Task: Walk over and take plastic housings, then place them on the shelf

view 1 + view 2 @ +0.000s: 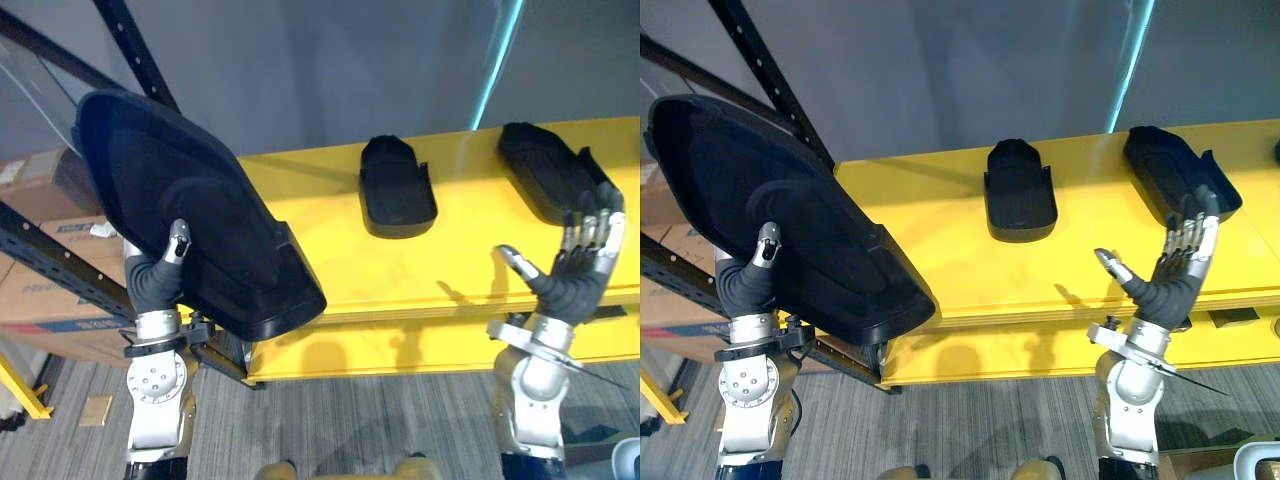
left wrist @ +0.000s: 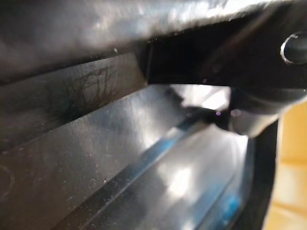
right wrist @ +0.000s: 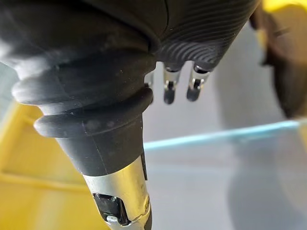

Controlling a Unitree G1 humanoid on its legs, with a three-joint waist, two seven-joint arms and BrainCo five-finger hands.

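Right hand (image 1: 578, 275): fingers (image 1: 592, 228) straight and spread, thumb apart, holding nothing. It is raised just in front of the right-hand housing (image 1: 545, 170), probably free to steady a set-down.

Left hand (image 1: 176, 245): thumb pressed on the inner face of the large housing (image 1: 190, 190), fingers hidden behind it (a pinch, judging by the lift). This housing is tilted, its lower end over the left corner of the yellow shelf (image 1: 470, 275), presumably lined up for placing.

Count: 4 housings, the fourth just showing at the right edge. One is in hand. The middle housing (image 1: 397, 188) and the right-hand one lie on the shelf, apart.
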